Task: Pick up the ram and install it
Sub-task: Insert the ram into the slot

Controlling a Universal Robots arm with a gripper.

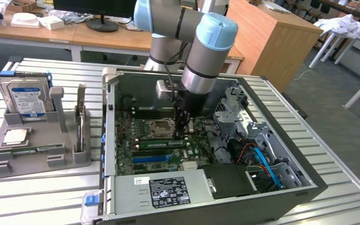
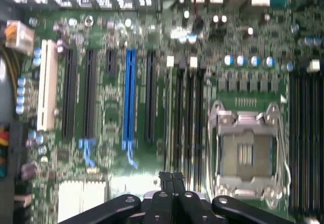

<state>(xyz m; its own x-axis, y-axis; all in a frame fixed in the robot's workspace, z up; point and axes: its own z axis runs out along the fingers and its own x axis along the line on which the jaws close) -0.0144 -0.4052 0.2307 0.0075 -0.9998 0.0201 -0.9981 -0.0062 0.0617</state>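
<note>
one grey holder tray (image 1: pixel 24 161) sat at the exterior view's left on the slatted metal table (image 1: pixel 36 197). a hard drive with a blue-white label (image 1: pixel 25 101) stood upright at its back, and a small square silver processor chip (image 1: pixel 15 137) lay flat in front of it. to the right of that i saw the open computer case (image 1: pixel 108 140) lying on its side, the green motherboard (image 1: pixel 130 161) facing up and the power supply (image 1: pixel 161 190) along the near edge. the empty cpu socket (image 1: pixel 161 126) sat near the middle of the board. just in front of it a long green stick, which i took for the ram (image 1: pixel 158 142), lay along the memory slots. i could not tell whether it was fully seated.

the arm reached straight down into the case, and the gripper (image 1: pixel 181 136) hung right at the ram's right-hand end, touching or nearly so. in the wrist view the gripper (image 2: pixel 172 179) had its two black fingertips (image 2: pixel 166 178) pressed together, with nothing i could make out between them, above the dark memory slots (image 2: pixel 185 122) beside the cpu socket (image 2: pixel 246 150). farther right in the case, blue cables (image 1: pixel 262 161) ran past the metal drive cage (image 1: pixel 255 129).
</note>
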